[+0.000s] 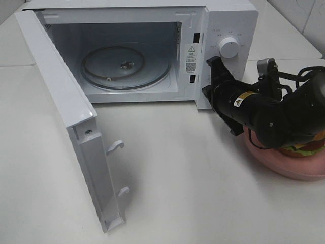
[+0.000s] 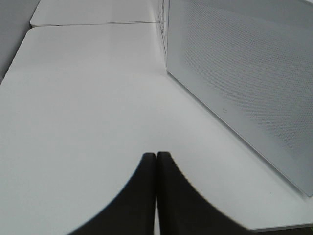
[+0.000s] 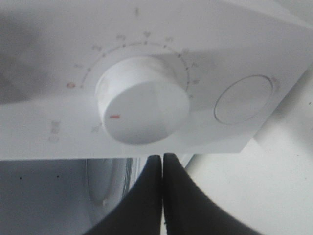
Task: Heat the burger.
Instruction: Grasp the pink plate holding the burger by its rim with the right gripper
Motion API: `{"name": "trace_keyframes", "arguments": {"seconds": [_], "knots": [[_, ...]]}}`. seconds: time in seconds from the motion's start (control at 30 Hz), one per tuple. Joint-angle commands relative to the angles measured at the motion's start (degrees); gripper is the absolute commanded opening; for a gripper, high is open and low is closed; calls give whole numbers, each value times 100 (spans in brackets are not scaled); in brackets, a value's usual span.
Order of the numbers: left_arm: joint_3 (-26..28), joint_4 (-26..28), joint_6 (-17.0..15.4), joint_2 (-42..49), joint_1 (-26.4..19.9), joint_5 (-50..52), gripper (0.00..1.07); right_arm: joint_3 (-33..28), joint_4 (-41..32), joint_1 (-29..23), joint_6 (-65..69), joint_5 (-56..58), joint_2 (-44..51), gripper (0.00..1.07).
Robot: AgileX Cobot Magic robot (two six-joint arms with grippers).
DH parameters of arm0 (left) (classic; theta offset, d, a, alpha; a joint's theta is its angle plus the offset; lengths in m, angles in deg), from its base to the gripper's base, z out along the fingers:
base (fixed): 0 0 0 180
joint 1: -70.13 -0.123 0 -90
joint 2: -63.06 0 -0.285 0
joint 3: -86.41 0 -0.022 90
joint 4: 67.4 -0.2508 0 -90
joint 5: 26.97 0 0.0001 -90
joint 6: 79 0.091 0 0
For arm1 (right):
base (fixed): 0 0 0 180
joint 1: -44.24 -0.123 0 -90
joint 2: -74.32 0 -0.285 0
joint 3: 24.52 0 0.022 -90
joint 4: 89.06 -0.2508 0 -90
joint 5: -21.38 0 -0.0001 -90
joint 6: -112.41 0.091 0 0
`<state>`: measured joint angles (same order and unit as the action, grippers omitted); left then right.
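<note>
The burger (image 1: 306, 148) lies on a round pink plate (image 1: 284, 165) at the table's right edge; only a strip of lettuce and bun shows under my right arm. My right gripper (image 1: 209, 76) is shut and empty, its tips close to the lower control panel of the white microwave (image 1: 228, 20), left of the burger. In the right wrist view the shut gripper (image 3: 162, 157) sits just below the white dial (image 3: 142, 103). My left gripper (image 2: 156, 156) is shut with nothing in it, low over bare white table beside a perforated white panel (image 2: 244, 73). It is outside the exterior view.
The microwave door (image 1: 66, 117) stands wide open, swung out to the front left. A glass turntable (image 1: 124, 66) lies in the empty cavity. A round button (image 3: 244, 99) sits beside the dial. White tabletop (image 1: 172, 173) spreads in front of the oven.
</note>
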<state>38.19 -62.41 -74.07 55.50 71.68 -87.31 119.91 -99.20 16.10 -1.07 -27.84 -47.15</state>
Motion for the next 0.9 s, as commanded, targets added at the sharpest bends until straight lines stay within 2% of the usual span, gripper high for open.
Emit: {"name": "trace_keyframes", "arguments": {"seconds": [0.03,0.1,0.13,0.2,0.3,0.37,0.43,0.5,0.9], "knots": [[-17,40,6,120,-6,74,0,-52,481,0,-183,-97,103,0],[-17,40,6,120,-6,74,0,-52,1318,0,-670,-264,103,0],[-17,40,6,120,-6,74,0,-52,1318,0,-670,-264,103,0],[-17,40,6,120,-6,74,0,-52,1988,0,-1341,-613,103,0],[-17,40,6,120,-6,74,0,-52,2389,0,-1896,-785,103,0],[-17,40,6,120,-6,74,0,-46,3002,0,-2659,-808,103,0],[-17,40,6,120,-6,74,0,-46,3002,0,-2659,-808,103,0],[-17,40,6,120,-6,74,0,-46,3507,0,-3581,-762,103,0],[-17,40,6,120,-6,74,0,-46,3724,0,-5535,-292,103,2]]}}
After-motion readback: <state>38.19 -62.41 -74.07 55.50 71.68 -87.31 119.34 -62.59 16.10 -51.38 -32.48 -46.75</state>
